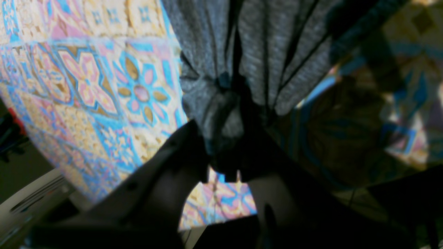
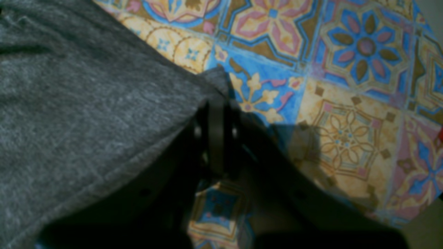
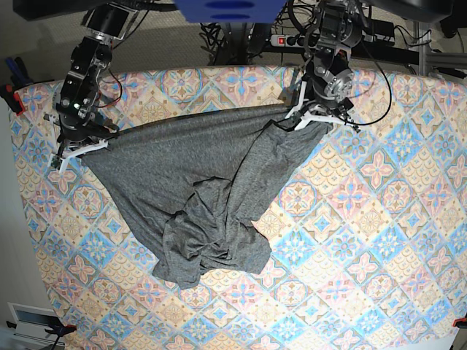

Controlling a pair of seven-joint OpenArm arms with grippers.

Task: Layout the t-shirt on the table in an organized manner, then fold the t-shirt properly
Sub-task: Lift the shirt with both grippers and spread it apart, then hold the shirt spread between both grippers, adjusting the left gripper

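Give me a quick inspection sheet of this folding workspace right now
Surface: table under patterned tile cloth, mostly bare.
Job's things: grey t-shirt stretched between both arms, lower part bunched on the table.
Clutter: nothing seen.
Grippers: left gripper shut on the t-shirt; right gripper shut on the t-shirt's edge.
Cables: loose wires on the arms, power strip behind.
Surroundings: blue object overhead, clamps at table edge.

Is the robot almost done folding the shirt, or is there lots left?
Lots left. Done so far: both grippers have grabbed the t-shirt, the left gripper and the right gripper each shut on a part of its edge. In hand: that edge is stretched between them, but the lower part lies bunched in a heap on the table. Left: laying it flat, then every fold.
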